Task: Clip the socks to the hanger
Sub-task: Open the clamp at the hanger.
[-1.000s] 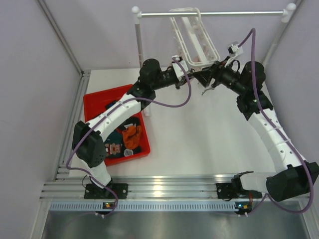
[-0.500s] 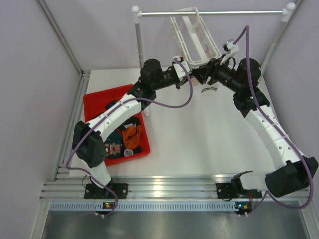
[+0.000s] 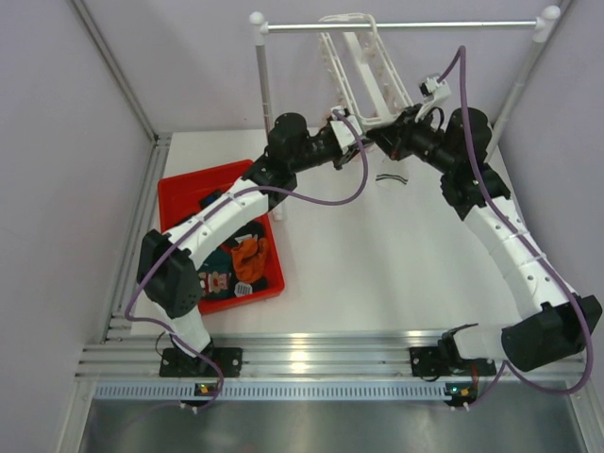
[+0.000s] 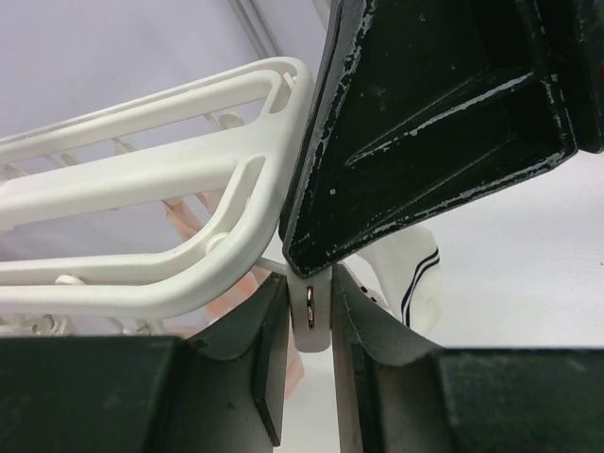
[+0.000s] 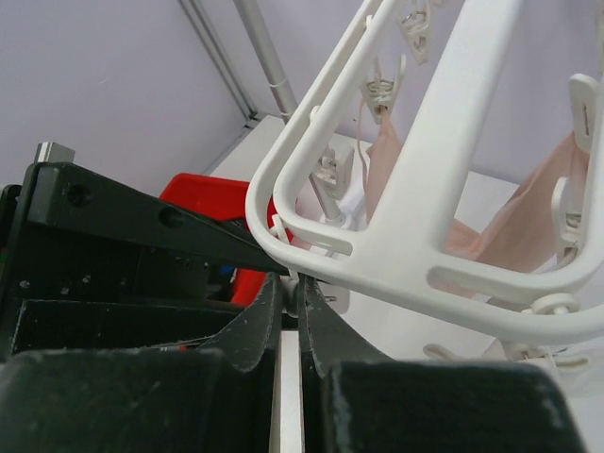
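Hanger [image 5: 429, 160] hangs tilted off the rail [image 3: 425, 25]. Left gripper [image 4: 310, 297] fingers are clamped on a clip [image 4: 310, 326] at its low corner. Right gripper [image 5: 291, 294] fingers are together there, possibly pinching something thin. Socks [image 3: 247, 260] are in the red bin [image 3: 184, 189].

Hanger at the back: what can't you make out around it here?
- Top view: left tool and right tool crowd the hanger's corner; the clip there is too small.
- Left wrist: right tool covers most of the white sock.
- Right wrist: hanger runs off the frame's right edge.
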`<action>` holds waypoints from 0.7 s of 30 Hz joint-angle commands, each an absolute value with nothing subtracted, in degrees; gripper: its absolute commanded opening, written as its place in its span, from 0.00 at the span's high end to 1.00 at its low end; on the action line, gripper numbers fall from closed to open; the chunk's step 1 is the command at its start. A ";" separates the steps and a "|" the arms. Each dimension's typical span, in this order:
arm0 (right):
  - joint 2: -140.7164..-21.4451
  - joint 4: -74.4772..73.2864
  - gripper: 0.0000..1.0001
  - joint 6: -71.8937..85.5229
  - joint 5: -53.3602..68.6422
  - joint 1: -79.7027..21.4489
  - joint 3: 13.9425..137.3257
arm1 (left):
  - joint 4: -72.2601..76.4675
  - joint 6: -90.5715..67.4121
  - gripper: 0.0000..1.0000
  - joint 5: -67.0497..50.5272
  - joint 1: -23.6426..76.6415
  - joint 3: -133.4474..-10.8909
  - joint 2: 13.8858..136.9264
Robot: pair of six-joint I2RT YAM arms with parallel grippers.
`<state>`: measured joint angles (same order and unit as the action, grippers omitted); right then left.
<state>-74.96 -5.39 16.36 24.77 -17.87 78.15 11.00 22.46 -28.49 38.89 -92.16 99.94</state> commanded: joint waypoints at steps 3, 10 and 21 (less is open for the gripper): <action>-74.80 -2.99 1.00 18.80 26.10 -17.32 80.51 | 13.45 22.67 0.69 -29.18 39.64 -92.73 98.70; -74.27 -0.97 1.00 22.41 28.65 -16.26 79.98 | 13.88 22.50 0.66 -27.60 39.55 -91.76 98.70; -74.71 -0.44 1.00 24.44 29.71 -14.85 79.72 | 14.77 22.41 1.00 -28.04 39.46 -91.93 98.96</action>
<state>-75.02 -3.33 23.75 29.21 -15.51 78.15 11.70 22.68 -27.33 39.18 -91.92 99.94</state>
